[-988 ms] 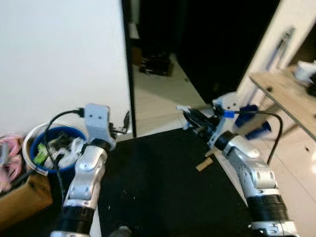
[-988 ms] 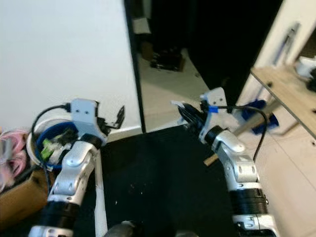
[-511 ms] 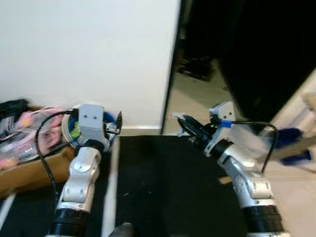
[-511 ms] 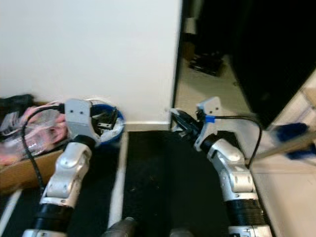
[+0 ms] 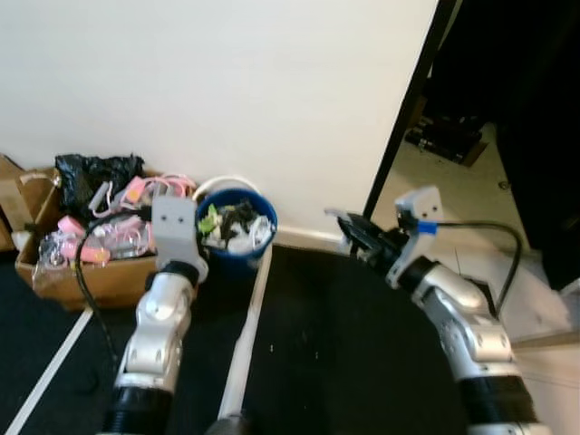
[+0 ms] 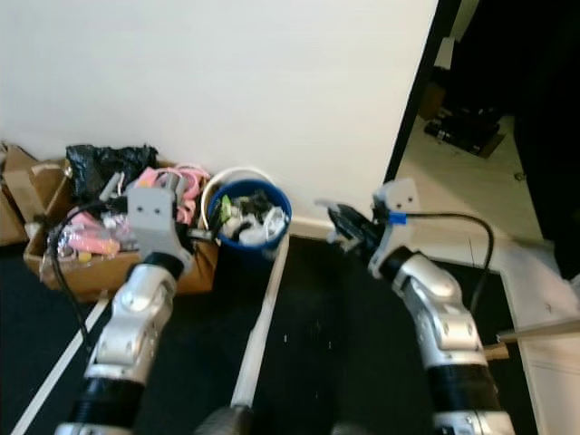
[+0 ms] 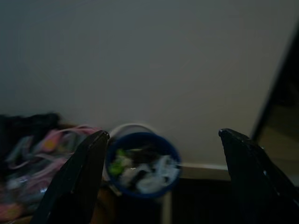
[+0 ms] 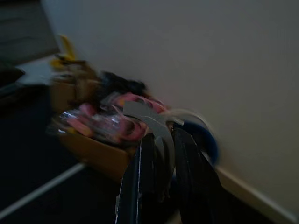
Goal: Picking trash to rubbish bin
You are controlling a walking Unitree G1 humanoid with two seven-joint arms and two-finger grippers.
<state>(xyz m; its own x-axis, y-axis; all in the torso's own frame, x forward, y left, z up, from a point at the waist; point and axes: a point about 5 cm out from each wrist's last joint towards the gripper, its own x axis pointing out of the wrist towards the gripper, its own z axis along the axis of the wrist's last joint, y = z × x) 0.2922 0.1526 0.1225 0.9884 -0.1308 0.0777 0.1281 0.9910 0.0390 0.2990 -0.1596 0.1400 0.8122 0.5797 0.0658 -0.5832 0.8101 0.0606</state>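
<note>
Cardboard box (image 5: 91, 281) w/ pink clutter is sitting far left by the wall, blue rubbish bin (image 5: 237, 237) beside it, already holding trash. Left gripper (image 7: 163, 182) is facing the bin, jaws spread & empty. Right gripper (image 8: 161, 163) is pinching a pale scrap (image 8: 152, 122), well apart from the bin, so drop-off is still pending

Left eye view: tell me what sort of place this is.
Probably a home hallway corner: a white wall, a full blue bin beside a cluttered cardboard box, and a dark doorway.
</note>
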